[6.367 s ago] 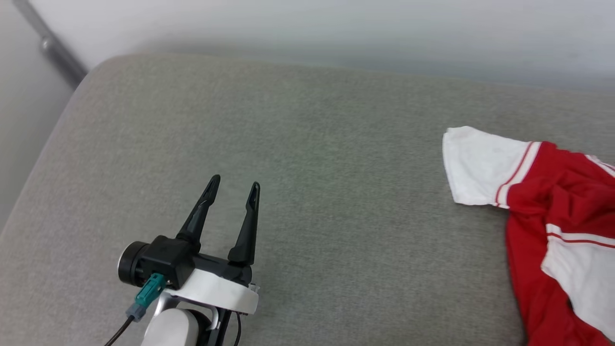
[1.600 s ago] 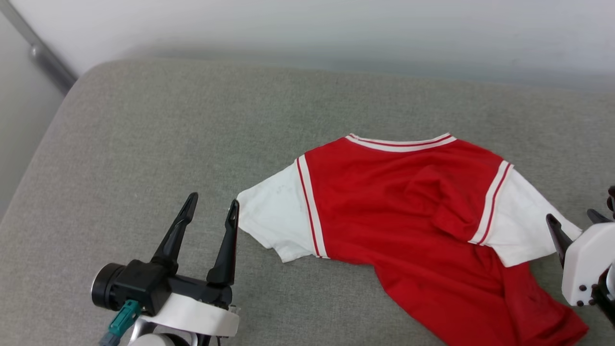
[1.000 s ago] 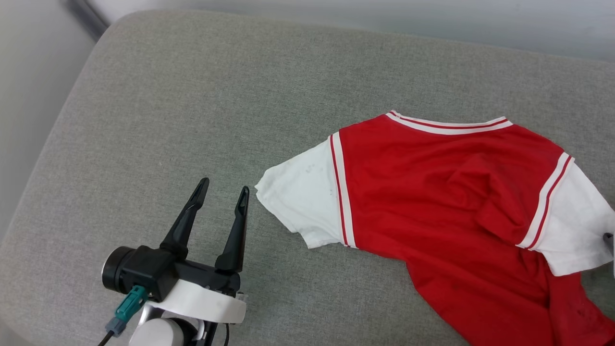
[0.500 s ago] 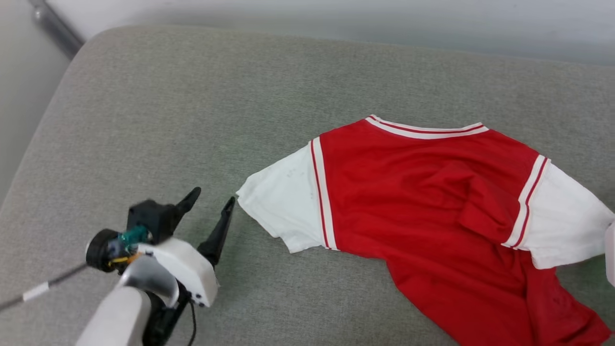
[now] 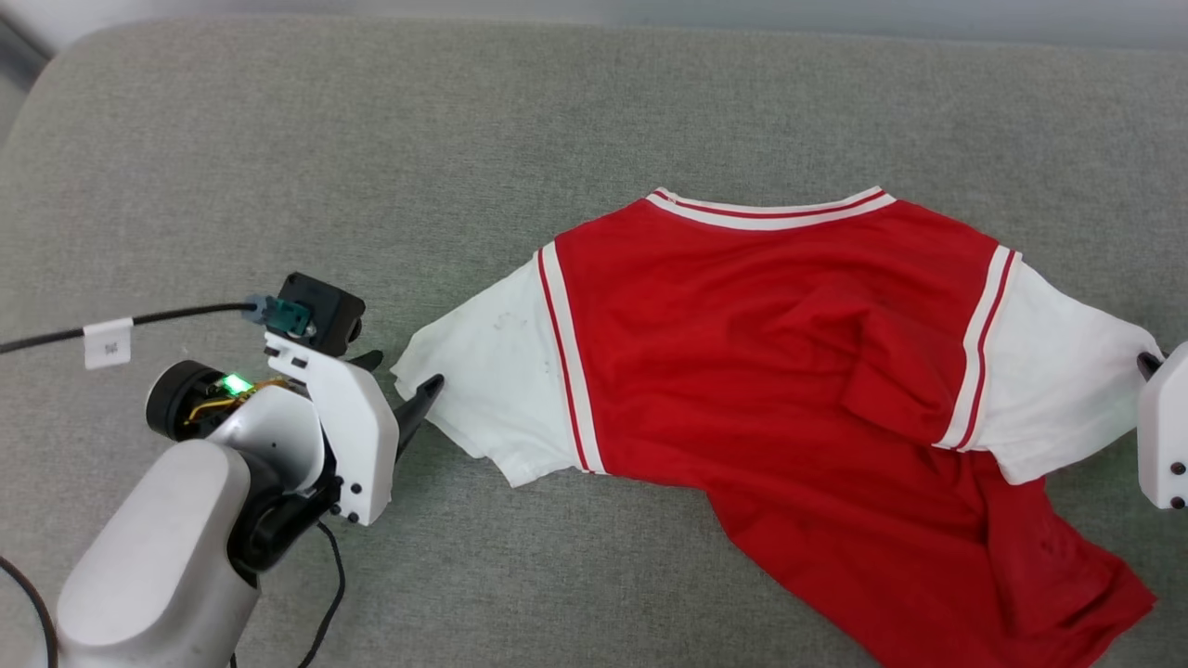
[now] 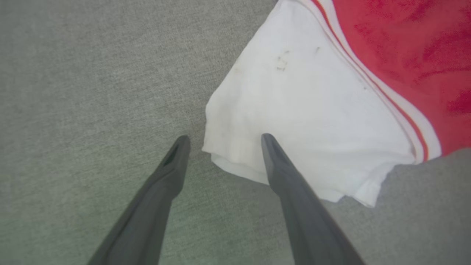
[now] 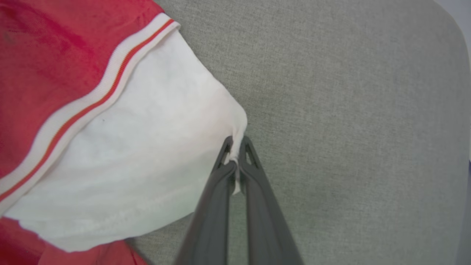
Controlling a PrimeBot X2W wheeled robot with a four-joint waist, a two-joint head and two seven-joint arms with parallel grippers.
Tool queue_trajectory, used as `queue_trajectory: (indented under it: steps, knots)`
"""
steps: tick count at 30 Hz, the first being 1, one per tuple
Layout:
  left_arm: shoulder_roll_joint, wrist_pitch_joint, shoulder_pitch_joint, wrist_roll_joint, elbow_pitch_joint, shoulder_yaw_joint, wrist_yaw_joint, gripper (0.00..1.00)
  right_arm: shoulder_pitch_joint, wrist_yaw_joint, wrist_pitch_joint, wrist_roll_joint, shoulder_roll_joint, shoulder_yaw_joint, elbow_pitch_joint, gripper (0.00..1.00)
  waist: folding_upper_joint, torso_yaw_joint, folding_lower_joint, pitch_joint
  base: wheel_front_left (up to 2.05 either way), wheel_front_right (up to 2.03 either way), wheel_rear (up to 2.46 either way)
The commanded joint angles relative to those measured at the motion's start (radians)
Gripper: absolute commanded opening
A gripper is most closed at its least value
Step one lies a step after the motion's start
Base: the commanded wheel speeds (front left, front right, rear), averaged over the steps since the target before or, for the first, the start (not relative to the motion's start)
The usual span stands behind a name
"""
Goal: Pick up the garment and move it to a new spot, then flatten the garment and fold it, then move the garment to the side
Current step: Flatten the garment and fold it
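Well, grey fabric cushion under garment.

A grey-green woven cushion with rounded corners spreads wide under soft, even light, its far edge meeting a pale wall, and a dark bar slants past its upper-left corner.

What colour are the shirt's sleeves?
White sleeves, with a red-striped white band at the shoulder seam; the head view shows both best.
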Motion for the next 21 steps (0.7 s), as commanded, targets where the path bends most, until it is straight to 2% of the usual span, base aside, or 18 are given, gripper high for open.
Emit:
queue_trajectory:
  steps: [1, 11, 12, 13, 14, 15, 21]
  knots:
    - [0.009, 0.024, -0.026, -0.011, 0.013, -0.014, -0.001, 1.0, -0.011, -0.001, 0.004, -0.002, 0.006, 0.004, -0.015, 0.0, -0.0001, -0.008, -0.0001, 0.012, 0.0, 0.0, 0.0]
    - [0.022, 0.117, -0.094, -0.034, 0.099, -0.135, -0.001, 1.0, -0.016, -0.001, 0.011, -0.004, 0.012, 0.013, -0.054, 0.0, -0.0001, -0.026, -0.0001, 0.045, 0.0, 0.0, 0.0]
    - [0.021, 0.126, -0.094, -0.045, 0.11, -0.148, -0.001, 0.88, -0.016, -0.001, 0.01, -0.004, 0.011, 0.013, -0.055, 0.0, -0.0001, -0.027, -0.0001, 0.047, 0.0, 0.0, 0.0]
    - [0.02, 0.131, -0.095, -0.053, 0.119, -0.158, -0.001, 0.45, -0.017, -0.001, 0.01, -0.003, 0.01, 0.015, -0.057, 0.0, -0.0001, -0.028, -0.0001, 0.049, 0.0, 0.0, 0.0]
    - [0.021, 0.128, -0.097, -0.061, 0.125, -0.164, -0.001, 0.11, -0.017, -0.001, 0.009, -0.003, 0.01, 0.016, -0.059, 0.0, -0.0001, -0.03, -0.0001, 0.05, 0.0, 0.0, 0.0]
    - [0.023, 0.109, -0.103, -0.06, 0.126, -0.166, -0.001, 0.0, -0.017, -0.001, 0.008, -0.004, 0.009, 0.018, -0.06, 0.0, -0.0001, -0.031, -0.0001, 0.051, 0.0, 0.0, 0.0]
    - [0.043, -0.017, -0.121, -0.044, 0.117, -0.161, -0.001, 0.0, -0.011, -0.001, -0.014, 0.003, -0.001, 0.023, -0.059, 0.0, -0.0001, -0.029, -0.0001, 0.019, 0.0, 0.0, 0.0]
